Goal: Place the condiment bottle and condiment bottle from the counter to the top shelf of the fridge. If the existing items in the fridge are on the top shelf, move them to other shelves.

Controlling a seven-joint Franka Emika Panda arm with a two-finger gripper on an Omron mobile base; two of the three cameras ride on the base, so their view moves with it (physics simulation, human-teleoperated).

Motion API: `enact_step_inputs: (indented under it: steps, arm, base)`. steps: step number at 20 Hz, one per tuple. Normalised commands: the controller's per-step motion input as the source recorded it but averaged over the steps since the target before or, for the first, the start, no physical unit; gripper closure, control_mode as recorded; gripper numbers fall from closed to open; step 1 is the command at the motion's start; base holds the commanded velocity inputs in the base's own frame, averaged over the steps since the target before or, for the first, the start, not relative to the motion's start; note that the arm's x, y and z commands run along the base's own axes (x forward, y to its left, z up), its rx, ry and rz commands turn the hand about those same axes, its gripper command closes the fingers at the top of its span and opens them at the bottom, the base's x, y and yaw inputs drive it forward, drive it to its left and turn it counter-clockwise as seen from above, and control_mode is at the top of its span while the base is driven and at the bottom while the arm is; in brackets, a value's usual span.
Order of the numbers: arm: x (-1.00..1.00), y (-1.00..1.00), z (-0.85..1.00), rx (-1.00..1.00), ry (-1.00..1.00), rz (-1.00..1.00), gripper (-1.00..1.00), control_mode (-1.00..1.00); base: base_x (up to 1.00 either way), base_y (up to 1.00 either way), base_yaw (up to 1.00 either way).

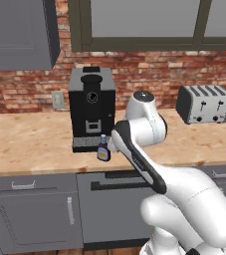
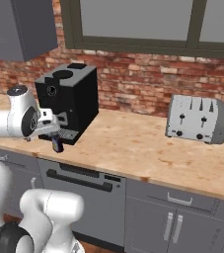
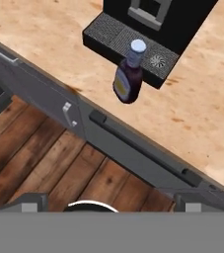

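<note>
One condiment bottle (image 1: pixel 103 149) (image 3: pixel 129 76), dark purple with a pale cap and a yellow label, stands upright on the counter (image 1: pixel 30 144) (image 3: pixel 197 113), right in front of the coffee machine's drip tray. From the right base view it (image 2: pixel 57 144) is a small dark shape just under my hand. My gripper (image 3: pixel 111 203) hangs above the counter's front edge, short of the bottle and apart from it. Its jaws are open wide with nothing between them. The fridge, its top shelf and the existing items are out of view.
A black coffee machine (image 1: pixel 92 107) (image 2: pixel 69 99) stands directly behind the bottle. A silver toaster (image 1: pixel 206 103) (image 2: pixel 197 118) sits further right along the brick wall. Grey cabinet fronts with handles (image 3: pixel 69 113) run below the counter, above a wooden floor. A grey wall cupboard (image 1: pixel 17 32) hangs upper left.
</note>
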Motion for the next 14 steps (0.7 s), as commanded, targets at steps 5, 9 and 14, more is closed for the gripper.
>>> enact_step_inputs:
  steps: [5,9,14]
  arm:
    - [0.49,-0.04,-0.20,0.04,0.10,0.05,-1.00,-1.00]
    - [0.35,0.00,-0.14,0.03,0.03,0.02,-1.00,-1.00]
    - [0.27,0.01,-0.28,0.00,0.00,0.02,-1.00,-1.00]
  base:
    - [0.00,0.00,0.00]
    - [0.00,0.00,0.00]
    - [0.00,0.00,0.00]
